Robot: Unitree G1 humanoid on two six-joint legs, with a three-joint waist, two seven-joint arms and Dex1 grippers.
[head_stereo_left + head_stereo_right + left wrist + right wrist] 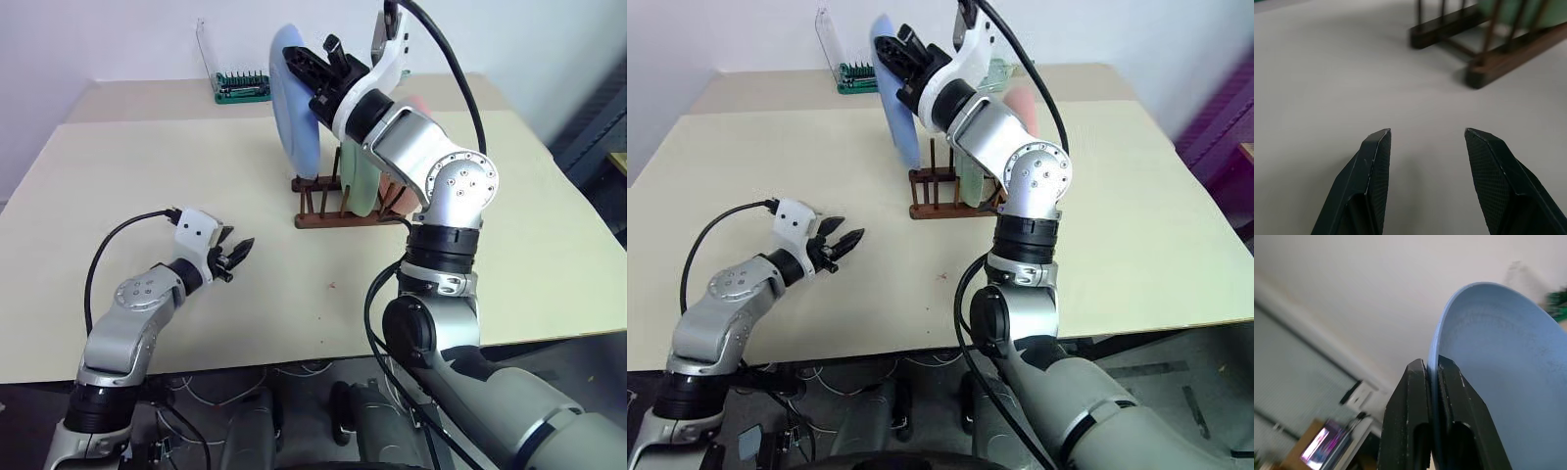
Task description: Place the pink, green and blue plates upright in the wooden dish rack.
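Plates: going left to right. My left pincer (pixel 235 257) open, empty, low over bench (pixel 118 196) toward near-left corner. Blue plate (pixel 294 108) on edge, clamped at rim in my right pincer (pixel 1432 377), above left end of wooden rack (pixel 328 217). Green plate (pixel 361 186) upright in rack mid-bench; pink plate (pixel 1023 100) behind my arm.

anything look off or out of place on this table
Nothing damaged or spilled. The light blue round plastic plate isn't slotted yet: the right pincer holds it tilted above the dark wooden dish rack.
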